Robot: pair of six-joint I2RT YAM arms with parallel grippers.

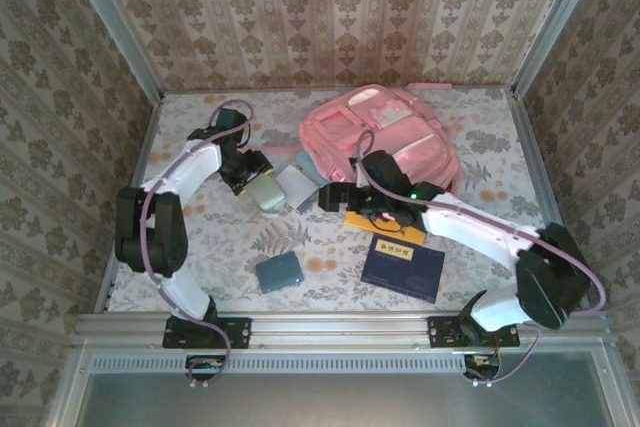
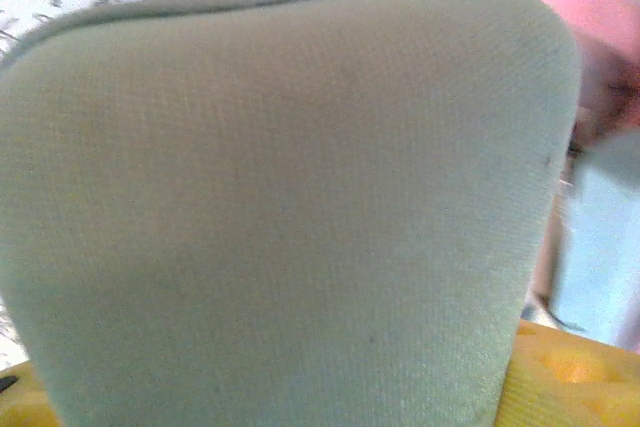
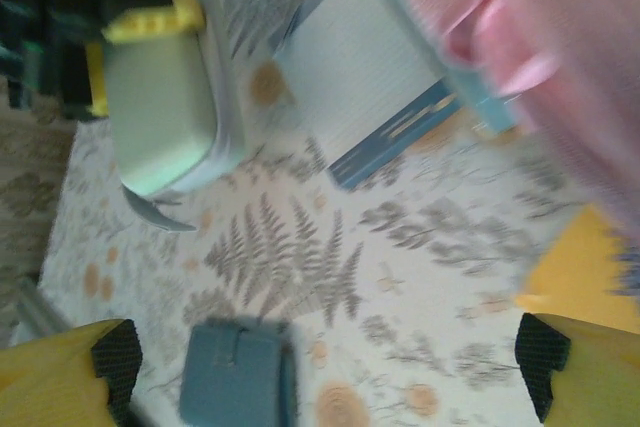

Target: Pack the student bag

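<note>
- While the student bag (image 1: 385,132) lies at the far side of the table (image 1: 200,247), our left gripper (image 1: 252,179) clamps the pale green pouch (image 1: 266,194), we think to carry it there
- Our right gripper (image 3: 325,357) hangs beside the bag, spread wide, empty

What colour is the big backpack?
Pink, with lighter pink pockets; the student bag shows best in the top external view.
</note>
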